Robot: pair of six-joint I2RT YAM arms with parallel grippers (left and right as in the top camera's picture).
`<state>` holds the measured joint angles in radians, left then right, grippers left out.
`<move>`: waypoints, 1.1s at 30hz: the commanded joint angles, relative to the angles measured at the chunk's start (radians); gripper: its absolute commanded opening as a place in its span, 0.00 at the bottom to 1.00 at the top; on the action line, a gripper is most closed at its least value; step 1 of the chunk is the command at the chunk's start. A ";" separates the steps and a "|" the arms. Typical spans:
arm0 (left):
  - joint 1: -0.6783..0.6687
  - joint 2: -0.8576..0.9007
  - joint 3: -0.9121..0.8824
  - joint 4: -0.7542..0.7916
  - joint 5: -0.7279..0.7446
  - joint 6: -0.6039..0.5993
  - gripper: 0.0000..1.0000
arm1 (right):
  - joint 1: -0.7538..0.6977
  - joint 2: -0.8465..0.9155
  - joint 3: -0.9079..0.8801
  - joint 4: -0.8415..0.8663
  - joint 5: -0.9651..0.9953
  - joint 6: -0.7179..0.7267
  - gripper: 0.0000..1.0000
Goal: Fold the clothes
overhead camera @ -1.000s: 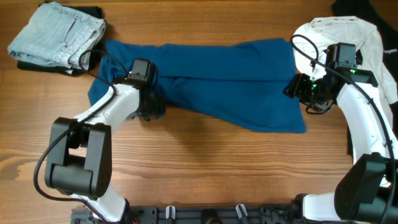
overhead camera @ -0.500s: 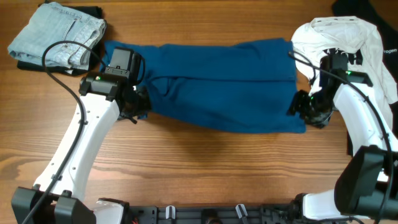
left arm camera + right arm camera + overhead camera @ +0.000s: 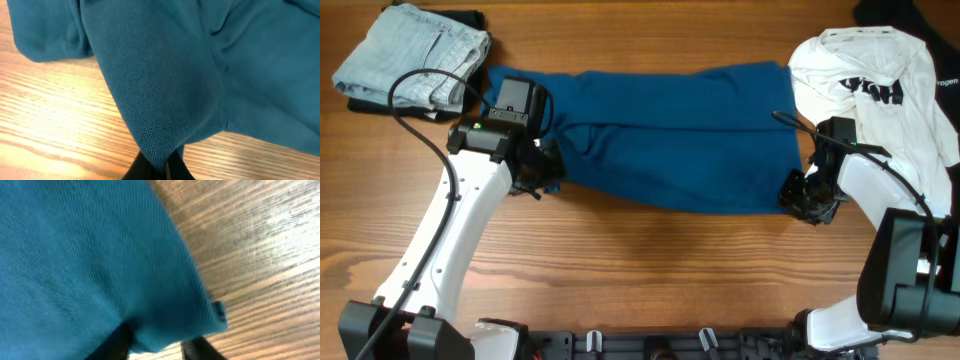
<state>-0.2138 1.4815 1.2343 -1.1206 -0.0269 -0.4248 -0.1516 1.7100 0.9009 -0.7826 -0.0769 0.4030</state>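
Observation:
The dark-blue polo shirt (image 3: 670,130) lies spread across the middle of the table. My left gripper (image 3: 535,172) is at its lower left edge, shut on a pinched fold of the blue knit (image 3: 165,75), which comes down between the fingertips of the left gripper (image 3: 159,167). My right gripper (image 3: 798,197) is at the shirt's lower right corner. In the right wrist view that corner (image 3: 90,255) hangs between the two dark fingers (image 3: 117,342) of the right gripper (image 3: 157,347). The jaws stand apart, with wood showing beside the cloth. Folded jeans (image 3: 415,55) lie at the back left, and the white T-shirt (image 3: 880,70) at the back right.
A dark cloth (image 3: 470,18) peeks out from under the jeans. Another black garment (image 3: 895,12) lies at the back right corner, behind the T-shirt. Bare wooden table (image 3: 650,260) runs along the front, between the two arm bases.
My left gripper shifted left and shut on the shirt's lower left edge. The right gripper slid down the shirt's right side to its lower corner, and its jaws narrowed.

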 commanded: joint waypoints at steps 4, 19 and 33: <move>0.003 -0.042 0.023 -0.116 0.024 -0.011 0.04 | 0.002 0.016 0.087 -0.089 0.006 -0.005 0.04; 0.002 -0.178 0.180 -0.449 -0.021 -0.089 0.04 | -0.069 -0.390 0.330 -0.446 -0.001 -0.190 0.04; 0.018 0.189 0.180 -0.077 -0.263 -0.076 0.04 | -0.069 -0.111 0.322 -0.168 -0.035 -0.137 0.04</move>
<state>-0.2138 1.5909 1.4048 -1.2217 -0.2466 -0.5030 -0.2131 1.5505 1.2125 -0.9821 -0.1120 0.2459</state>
